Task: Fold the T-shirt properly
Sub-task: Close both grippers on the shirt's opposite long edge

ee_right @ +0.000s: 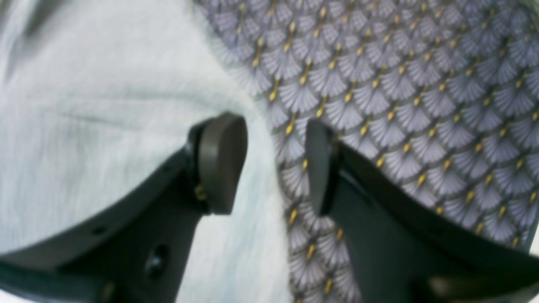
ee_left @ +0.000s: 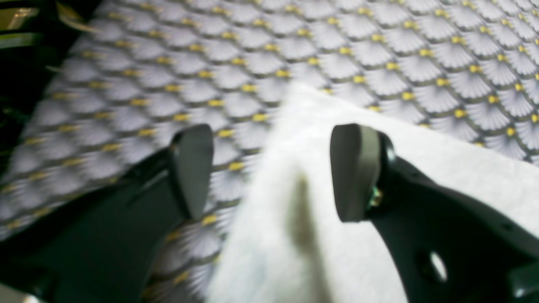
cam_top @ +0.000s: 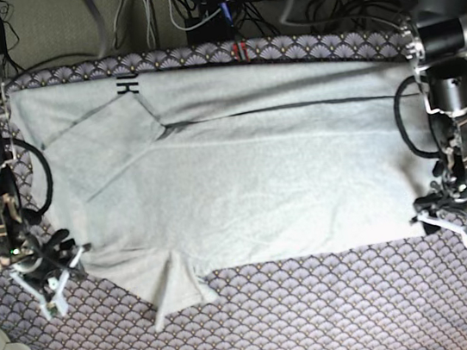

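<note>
Base view: T-shirt (cam_top: 243, 182) lies spread across the centre of the tablecloth (cam_top: 323, 319). Right gripper (cam_top: 55, 270) at lower left and left gripper (cam_top: 448, 213) at lower right both stand open, straddling the hem corners, nothing held. Recommend closing on both cloth layers.

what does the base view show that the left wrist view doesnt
Only the base view: the whole light grey cotton T-shirt spread flat with black lettering at its far edge, plus the right gripper, open.

Only the left wrist view: the left gripper close up, open, straddling a corner of the shirt, one grey pad over the cloth.

Both: the shirt and the purple-grey fan-patterned tablecloth.
</note>
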Action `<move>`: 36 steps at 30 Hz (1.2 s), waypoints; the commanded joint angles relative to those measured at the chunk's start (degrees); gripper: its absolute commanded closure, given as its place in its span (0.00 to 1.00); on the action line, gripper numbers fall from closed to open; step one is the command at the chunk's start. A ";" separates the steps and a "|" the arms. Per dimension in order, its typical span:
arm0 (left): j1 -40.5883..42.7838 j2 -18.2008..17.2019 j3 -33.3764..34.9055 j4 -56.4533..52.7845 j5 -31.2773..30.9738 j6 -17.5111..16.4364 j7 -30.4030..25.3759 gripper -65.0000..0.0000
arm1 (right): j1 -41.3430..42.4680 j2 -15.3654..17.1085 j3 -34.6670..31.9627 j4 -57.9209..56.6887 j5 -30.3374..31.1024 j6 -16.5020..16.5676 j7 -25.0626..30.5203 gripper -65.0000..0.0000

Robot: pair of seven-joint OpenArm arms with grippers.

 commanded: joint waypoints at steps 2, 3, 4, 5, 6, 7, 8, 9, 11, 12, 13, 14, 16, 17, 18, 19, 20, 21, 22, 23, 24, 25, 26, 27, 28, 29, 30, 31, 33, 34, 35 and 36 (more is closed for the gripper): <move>-2.56 -0.47 -0.45 -0.23 0.72 0.34 -2.22 0.34 | 2.31 1.19 -0.14 -2.61 -0.40 -0.39 2.39 0.57; -2.64 -0.30 -0.10 -0.58 0.72 0.34 -2.40 0.34 | 2.49 1.19 -0.58 -3.84 -0.40 -0.39 3.44 0.57; -2.82 -0.21 -0.01 -1.11 0.81 0.34 -2.93 0.34 | 3.19 1.19 -1.37 -4.90 -0.40 -0.39 4.50 0.57; -2.91 -0.03 -0.10 -2.17 0.81 0.34 -4.07 0.34 | 3.80 1.10 -2.43 -6.22 -0.40 -0.39 5.47 0.57; -3.44 0.06 -0.10 -2.96 0.81 0.34 -5.21 0.34 | 4.16 1.10 -3.31 -7.01 -0.40 -0.39 6.26 0.57; -4.40 0.14 -0.01 -3.84 0.81 0.34 -6.27 0.34 | 4.42 0.58 -4.18 -7.98 -0.40 -0.39 6.96 0.57; -5.11 0.14 -0.01 -5.24 0.81 0.34 -7.06 0.34 | 4.51 0.05 -4.80 -8.77 -0.40 -0.39 7.93 0.57; -5.98 0.14 -0.01 -7.00 0.81 0.34 -7.85 0.34 | 4.95 -0.21 -5.24 -9.91 -0.40 -0.39 8.72 0.57; -7.22 0.14 -0.10 -9.99 0.81 0.34 -9.08 0.34 | 5.65 -0.48 -5.68 -12.02 -0.40 -0.39 9.69 0.57; -7.48 0.23 -0.10 -10.87 0.81 0.34 -9.70 0.34 | 5.91 -0.57 -5.68 -12.72 -0.40 -0.39 10.04 0.57; -7.48 0.23 -0.10 -11.48 0.81 0.34 -10.22 0.34 | 6.09 -1.01 -5.68 -13.60 -0.40 -0.39 10.48 0.57; -7.48 0.23 -0.10 -11.75 0.81 0.34 -10.57 0.34 | 6.09 -1.09 -5.68 -14.39 -0.40 -0.39 11.09 0.57; -7.48 0.23 -0.10 -12.19 0.81 0.34 -11.19 0.34 | 6.18 -1.09 -5.68 -15.71 -0.40 -0.39 12.59 0.57; -7.48 0.23 -0.10 -12.54 0.81 0.34 -11.81 0.34 | 6.18 -1.09 -5.68 -16.06 -0.40 -0.39 13.20 0.57; -7.48 0.23 -0.10 -12.98 0.81 0.34 -12.33 0.34 | 6.18 -1.18 -5.68 -16.15 -0.40 -0.39 13.64 0.57; -7.48 0.32 -0.10 -13.51 0.81 0.34 -12.77 0.34 | 6.18 -1.18 -5.68 -16.15 -0.40 -0.39 13.91 0.57; -7.48 0.85 -0.01 -13.86 0.81 0.34 -12.86 0.34 | 6.18 -1.18 -5.68 -16.15 -0.40 -0.39 13.99 0.57; -7.48 1.11 -0.01 -13.95 0.81 0.34 -12.86 0.34 | 6.18 -1.18 -5.68 -16.15 -0.40 -0.39 13.99 0.58; -7.48 1.29 0.08 -13.95 0.81 0.34 -12.86 0.34 | 6.09 -1.27 -5.59 -16.15 -0.40 -0.39 13.99 0.58; -7.48 1.46 0.08 -13.95 0.81 0.34 -12.86 0.34 | 6.00 -1.27 -5.59 -16.15 -0.40 -0.39 13.99 0.58; -7.48 1.55 0.08 -13.95 0.81 0.34 -12.86 0.34 | 5.91 -1.27 -5.42 -16.15 -0.40 -0.39 13.99 0.58; -7.39 1.64 0.08 -13.95 0.81 0.34 -12.86 0.34 | 5.74 -1.27 -5.42 -16.15 -0.40 -0.39 13.99 0.58; -7.39 1.64 0.08 -13.95 0.81 0.34 -12.86 0.34 | 5.65 -1.27 -5.42 -16.15 -0.40 -0.39 13.99 0.58; -7.39 1.64 0.08 -13.95 0.81 0.34 -12.86 0.34 | 5.30 -1.27 -5.50 -16.15 -0.40 -0.39 13.82 0.59; -7.39 1.64 0.08 -13.95 0.81 0.34 -12.86 0.34 | 4.68 -1.27 -5.50 -16.15 -0.40 -0.39 13.82 0.61; -7.39 1.64 0.08 -13.95 0.81 0.34 -12.86 0.34 | 4.42 -1.27 -5.50 -16.15 -0.40 -0.39 13.91 0.65; -7.39 1.64 0.08 -13.95 0.81 0.34 -12.86 0.34 | 4.16 -1.27 -5.59 -16.15 -0.40 -0.39 13.82 0.70; -7.39 1.64 0.08 -13.95 0.81 0.34 -12.86 0.34 | 3.98 -1.27 -5.59 -16.15 -0.40 -0.39 13.73 0.76; -7.39 1.64 0.08 -13.95 0.81 0.34 -12.86 0.34 | 3.80 -1.27 -5.59 -16.15 -0.40 -0.39 13.64 0.93; -7.39 1.64 0.08 -13.95 0.81 0.34 -12.86 0.34 | 3.80 -1.27 -5.50 -16.15 -0.40 -0.39 13.64 1.00; -7.30 1.64 0.08 -13.95 0.81 0.34 -12.86 0.34 | 3.72 -1.27 -5.50 -16.15 -0.40 -0.39 13.55 1.00; -7.30 1.64 0.08 -13.95 0.81 0.34 -12.86 0.34 | 3.19 -1.27 -5.50 -16.15 -0.40 -0.39 13.55 1.00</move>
